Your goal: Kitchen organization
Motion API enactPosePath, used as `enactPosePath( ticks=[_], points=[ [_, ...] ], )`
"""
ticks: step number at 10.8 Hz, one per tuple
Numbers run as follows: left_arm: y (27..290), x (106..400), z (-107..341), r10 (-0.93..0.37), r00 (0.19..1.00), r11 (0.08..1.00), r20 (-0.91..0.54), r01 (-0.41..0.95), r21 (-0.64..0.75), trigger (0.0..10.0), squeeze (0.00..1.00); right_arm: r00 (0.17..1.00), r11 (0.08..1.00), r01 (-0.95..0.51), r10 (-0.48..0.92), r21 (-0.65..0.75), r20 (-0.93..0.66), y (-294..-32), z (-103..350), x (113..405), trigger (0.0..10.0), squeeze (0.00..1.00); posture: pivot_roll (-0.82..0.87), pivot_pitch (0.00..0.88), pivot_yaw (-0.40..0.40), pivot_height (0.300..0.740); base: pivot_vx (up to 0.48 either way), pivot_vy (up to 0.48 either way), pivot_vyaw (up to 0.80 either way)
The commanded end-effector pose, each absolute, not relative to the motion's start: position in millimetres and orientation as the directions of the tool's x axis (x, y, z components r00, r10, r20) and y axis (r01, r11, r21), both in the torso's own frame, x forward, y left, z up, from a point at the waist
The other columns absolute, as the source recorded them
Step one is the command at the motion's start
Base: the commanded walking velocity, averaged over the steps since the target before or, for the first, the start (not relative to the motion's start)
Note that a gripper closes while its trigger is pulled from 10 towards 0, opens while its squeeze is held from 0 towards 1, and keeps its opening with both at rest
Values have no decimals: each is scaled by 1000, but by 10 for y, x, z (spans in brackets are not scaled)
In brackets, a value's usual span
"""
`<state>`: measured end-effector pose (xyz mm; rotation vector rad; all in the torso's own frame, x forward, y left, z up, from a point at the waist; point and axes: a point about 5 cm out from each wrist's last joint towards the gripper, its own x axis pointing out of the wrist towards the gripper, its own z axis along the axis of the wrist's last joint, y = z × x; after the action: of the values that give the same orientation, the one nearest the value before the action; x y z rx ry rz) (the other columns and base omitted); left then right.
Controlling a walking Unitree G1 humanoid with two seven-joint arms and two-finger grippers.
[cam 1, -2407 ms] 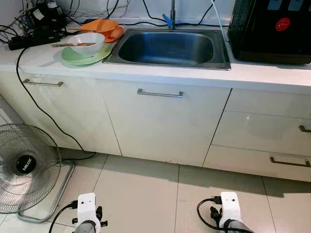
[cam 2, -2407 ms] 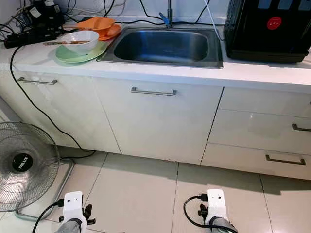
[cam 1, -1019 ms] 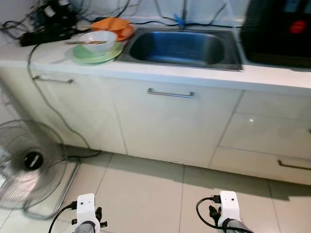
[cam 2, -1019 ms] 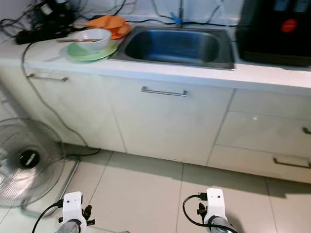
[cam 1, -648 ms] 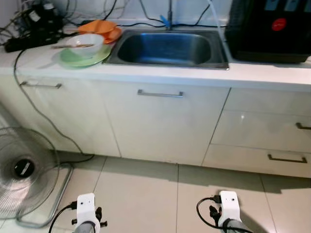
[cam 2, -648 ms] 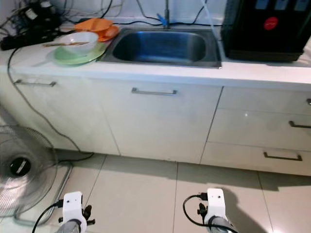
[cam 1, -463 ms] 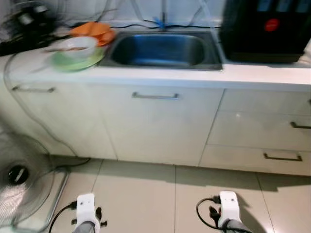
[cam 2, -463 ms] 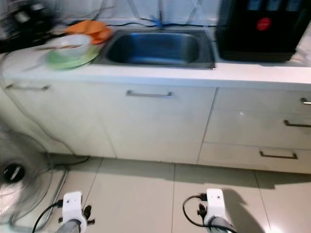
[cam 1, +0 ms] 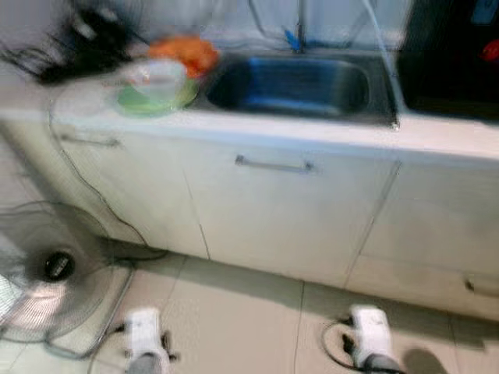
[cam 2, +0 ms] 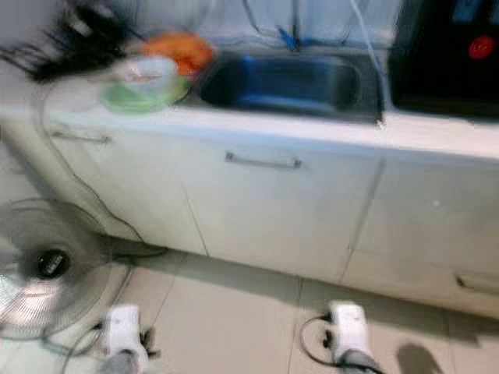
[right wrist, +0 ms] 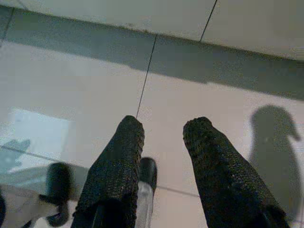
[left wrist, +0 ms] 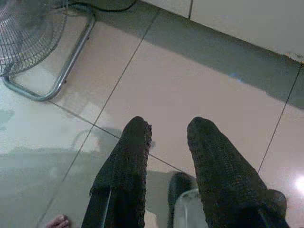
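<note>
A white bowl with a utensil across it sits on a green plate on the white counter, left of the steel sink. An orange dish lies behind the plate. Both arms hang low in front of the cabinets, far below the counter. My left gripper is open over bare floor tiles, with nothing between its fingers. My right gripper is also open and holds nothing. The head views are blurred.
A black appliance stands on the counter right of the sink. Tangled black cords lie at the back left. A floor fan stands at the lower left. The cabinet door and the drawers are closed.
The whole picture has shifted and blurred, so the camera is moving. Both arms hang as before, and the dishes on the counter have not moved.
</note>
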<state>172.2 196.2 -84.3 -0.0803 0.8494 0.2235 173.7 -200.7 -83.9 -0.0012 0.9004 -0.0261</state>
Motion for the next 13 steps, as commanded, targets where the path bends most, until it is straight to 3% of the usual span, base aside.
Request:
enactPosePath(
  ticks=[1,5,8,13],
  points=[
    [2099,1703,-830,198,630,969,-751,-240,55,10000,0,633,1000,8,8,16,-774,-1893,-831,1787,10000,0,20,0,73,740,255,0,0],
    [2078,1702,-834,193,631,970,-751,-236,51,10000,0,628,1000,2,12,17,-778,-1907,-835,1775,10000,0,19,0,68,740,245,0,0],
    [2083,1707,-833,189,630,971,-753,-234,48,10000,0,625,999,3,24,34,-780,-1892,-830,1796,10000,0,24,0,69,740,0,0,-533],
    [2097,1693,-836,192,628,969,-754,-242,46,10000,0,624,1000,3,19,27,-781,-1889,-835,1787,10000,0,30,0,66,740,0,0,0]
  ],
)
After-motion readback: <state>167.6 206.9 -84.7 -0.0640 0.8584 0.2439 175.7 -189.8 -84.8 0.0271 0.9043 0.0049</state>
